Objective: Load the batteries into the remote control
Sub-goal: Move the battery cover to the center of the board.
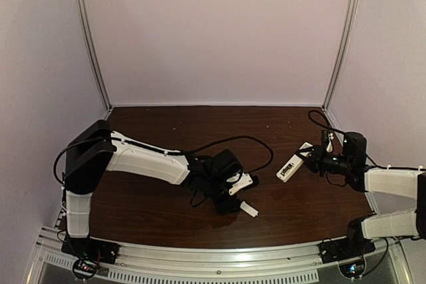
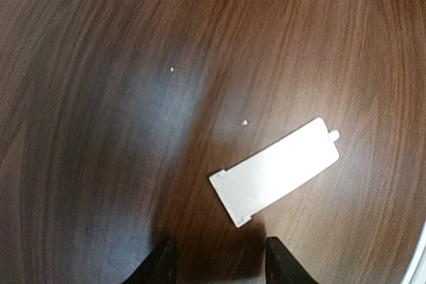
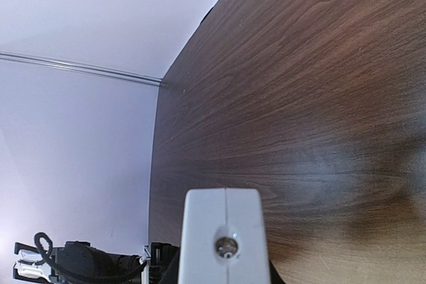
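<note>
The slim white rectangular plastic remote control [image 1: 291, 166] sits at the right side of the dark brown wood-grain worktop [image 1: 173, 124], well apart from the left arm. The right pincer [image 1: 314, 157] is clenched on the end of it that points towards the right wall, and the rest of the bar slants out from that grip towards the near middle of the worktop. From the top view I cannot tell whether its free end touches the wood. In the right wrist view the remote control fills the lower middle, seen end-on: a pale squared face with a fine seam down its centre and a small round metallic spot low on that seam. What the spot is, I cannot tell.

The left arm reaches over the middle of the worktop. The left pincer [image 2: 221, 264] is released, its two black fingertips [image 2: 160, 265] standing apart with only bare wood between them. Just beyond them lies a small flat white plastic cover piece [image 2: 276, 169], flat on the worktop and turned at a slant, with a small tab at its far right corner. It touches neither fingertip. Two tiny pale specks dot the wood nearby.
</note>
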`<state>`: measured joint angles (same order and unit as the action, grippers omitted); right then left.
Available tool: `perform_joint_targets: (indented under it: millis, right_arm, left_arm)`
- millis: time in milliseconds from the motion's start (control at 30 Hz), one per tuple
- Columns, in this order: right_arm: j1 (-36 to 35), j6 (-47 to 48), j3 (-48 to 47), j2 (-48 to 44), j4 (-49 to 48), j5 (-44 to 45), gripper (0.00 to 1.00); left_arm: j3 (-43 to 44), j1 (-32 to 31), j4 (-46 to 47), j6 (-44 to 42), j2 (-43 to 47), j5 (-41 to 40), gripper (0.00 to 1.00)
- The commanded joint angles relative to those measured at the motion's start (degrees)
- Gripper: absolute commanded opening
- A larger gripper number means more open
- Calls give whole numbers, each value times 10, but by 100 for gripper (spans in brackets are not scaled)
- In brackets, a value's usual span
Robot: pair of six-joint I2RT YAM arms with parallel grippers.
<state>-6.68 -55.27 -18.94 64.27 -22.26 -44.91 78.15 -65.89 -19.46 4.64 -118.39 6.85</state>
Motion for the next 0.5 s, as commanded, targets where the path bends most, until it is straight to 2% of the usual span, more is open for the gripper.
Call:
perform_joint_targets:
  millis: [0, 200, 467]
  right_arm:
    - [-3, 8, -16, -4, -2, 7, 0]
    - [-3, 9, -11, -1, -8, 7, 0]
    - [-3, 14, -9, -5, -1, 8, 0]
  left_arm:
    - [15, 10, 10, 44, -25, 33, 45]
    - [30, 10, 15, 82, -51, 51, 33]
    - [64, -9, -35, 70, -78, 4, 23]
